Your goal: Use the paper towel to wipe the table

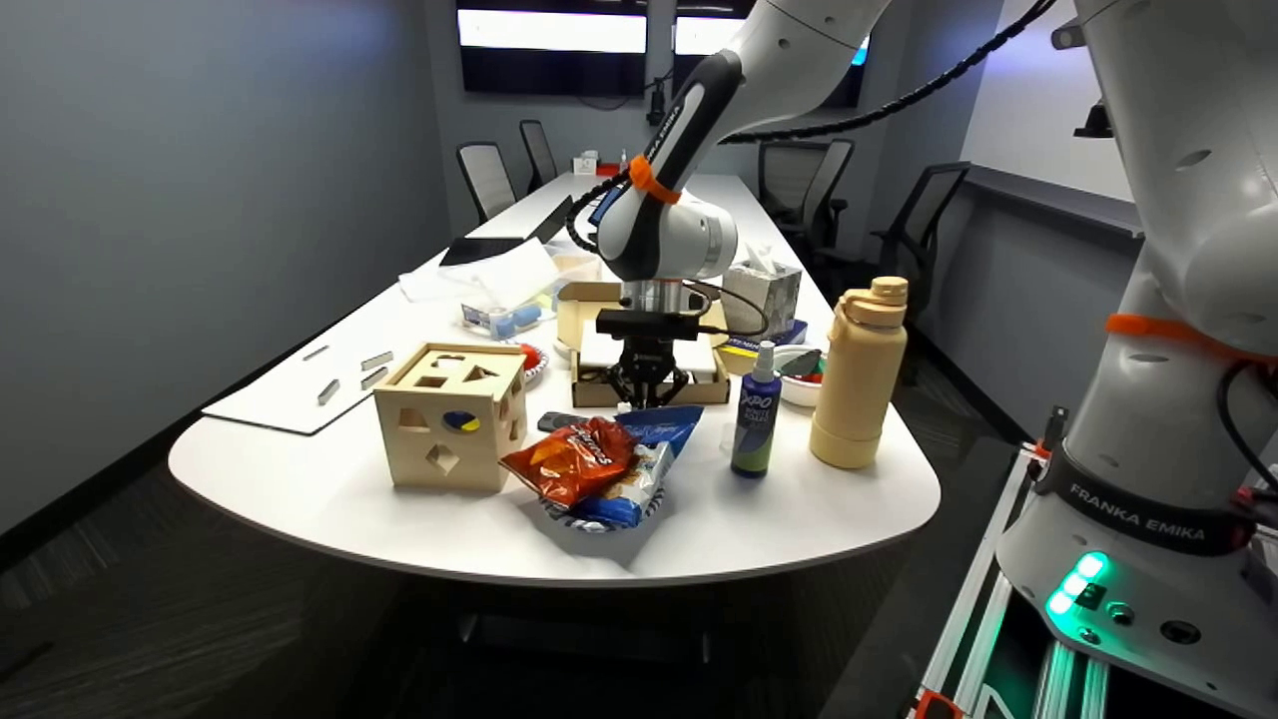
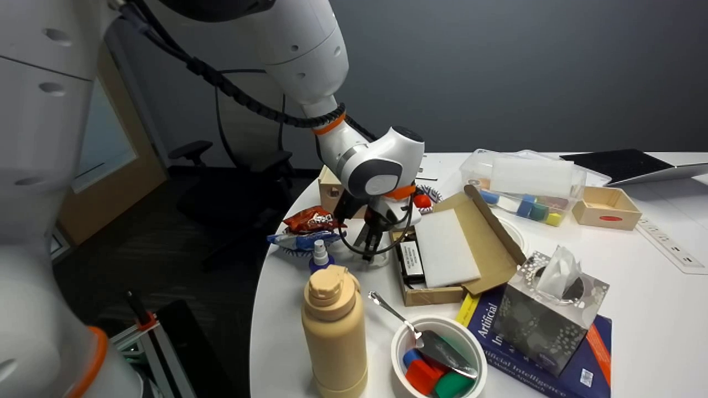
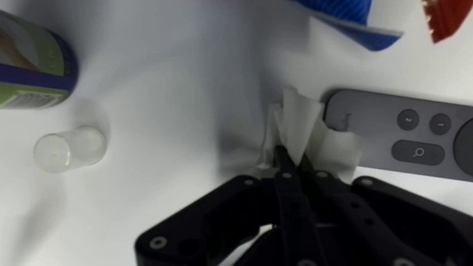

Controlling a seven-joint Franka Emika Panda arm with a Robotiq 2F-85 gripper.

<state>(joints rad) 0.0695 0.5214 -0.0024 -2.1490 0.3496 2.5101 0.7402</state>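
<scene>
The white table point(image 1: 329, 514) with its rounded end fills much of both exterior views, and its bare top point(image 3: 166, 129) lies under my gripper in the wrist view. A crumpled white paper towel point(image 3: 298, 118) is pinched between my gripper's fingertips point(image 3: 290, 157). Its folds stick out ahead of and beside the fingers, and its right part overlaps the end of a grey remote. The gripper points down low over the table in both exterior views point(image 1: 647, 391) point(image 2: 369, 251). I cannot tell whether the towel presses on the table.
The grey remote point(image 3: 402, 133) lies right of the towel. Chip bags point(image 1: 579, 464) sit in a bowl near the rounded end. A spray bottle point(image 1: 756, 414), a clear small cylinder point(image 3: 70, 149), a tan bottle point(image 1: 861, 374), a wooden shape box point(image 1: 444, 429) and an open cardboard box point(image 2: 434, 296) stand around.
</scene>
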